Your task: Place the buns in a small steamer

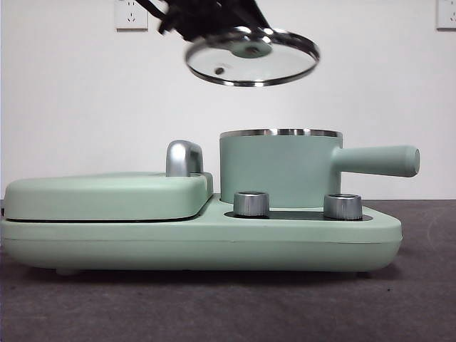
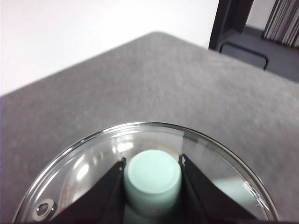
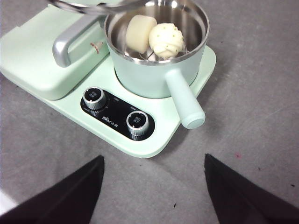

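The small steamer [image 1: 279, 168] [image 3: 154, 70], a mint-green pot with a steel rim and a long side handle, stands uncovered on its base. Inside it lie both buns: a smooth block-shaped one [image 3: 140, 32] and a ridged shell-like one [image 3: 166, 40] beside it, touching. From the front view they are hidden by the pot wall. My left gripper [image 2: 152, 169] is shut on the green knob [image 2: 153, 177] of the glass lid [image 1: 252, 55] [image 2: 84, 172], holding it tilted in the air above the pot. My right gripper [image 3: 152, 170] hovers open and holds nothing, high above the table in front of the appliance.
The steamer sits on a mint-green appliance base [image 1: 214, 239] with two steel dials [image 1: 251, 203] [image 3: 140, 124]. A flat lidded grill plate [image 1: 107, 194] with a chrome handle [image 1: 184, 157] fills its other half. Grey table cloth [image 3: 252, 93] surrounds it.
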Tool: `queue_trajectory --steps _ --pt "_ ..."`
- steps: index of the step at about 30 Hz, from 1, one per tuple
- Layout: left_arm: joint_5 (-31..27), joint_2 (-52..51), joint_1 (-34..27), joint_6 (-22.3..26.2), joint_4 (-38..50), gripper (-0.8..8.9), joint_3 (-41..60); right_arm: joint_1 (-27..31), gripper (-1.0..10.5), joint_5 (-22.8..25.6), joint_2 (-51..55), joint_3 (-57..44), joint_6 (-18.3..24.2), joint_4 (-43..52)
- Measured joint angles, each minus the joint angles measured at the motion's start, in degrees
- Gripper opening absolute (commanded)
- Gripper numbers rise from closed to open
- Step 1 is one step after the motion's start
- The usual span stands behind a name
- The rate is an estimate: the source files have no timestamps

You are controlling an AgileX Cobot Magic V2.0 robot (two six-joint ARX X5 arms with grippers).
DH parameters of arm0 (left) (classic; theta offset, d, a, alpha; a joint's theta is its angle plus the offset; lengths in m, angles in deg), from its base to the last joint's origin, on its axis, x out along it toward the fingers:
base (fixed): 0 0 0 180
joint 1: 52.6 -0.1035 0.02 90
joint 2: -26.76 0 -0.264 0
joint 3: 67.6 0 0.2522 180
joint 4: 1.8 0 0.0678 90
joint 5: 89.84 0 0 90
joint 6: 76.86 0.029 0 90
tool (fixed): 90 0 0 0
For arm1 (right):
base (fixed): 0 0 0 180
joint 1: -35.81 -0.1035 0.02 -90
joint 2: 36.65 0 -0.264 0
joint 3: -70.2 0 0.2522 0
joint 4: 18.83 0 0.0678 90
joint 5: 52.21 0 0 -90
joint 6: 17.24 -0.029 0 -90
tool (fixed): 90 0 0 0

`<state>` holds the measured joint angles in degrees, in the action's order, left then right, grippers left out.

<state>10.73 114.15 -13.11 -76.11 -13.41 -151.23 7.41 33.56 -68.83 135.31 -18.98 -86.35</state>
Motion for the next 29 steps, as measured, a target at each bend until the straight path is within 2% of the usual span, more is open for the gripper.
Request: queue_trajectory --steps 3,14,29 --pt "-0.5 3.0 0.3 -0.7 4.9 0.10 0.0 0.0 3.4 0.0 0.0 0.0 0.0 0.0" --pt "-0.8 9.9 0.3 -1.2 14.1 0.10 0.0 0.0 3.4 0.0 0.0 0.0 0.0 0.0" --pt "-0.8 13.5 0.3 0.0 15.6 0.10 0.0 0.0 3.4 0.1 0.0 0.0 0.0 0.0"
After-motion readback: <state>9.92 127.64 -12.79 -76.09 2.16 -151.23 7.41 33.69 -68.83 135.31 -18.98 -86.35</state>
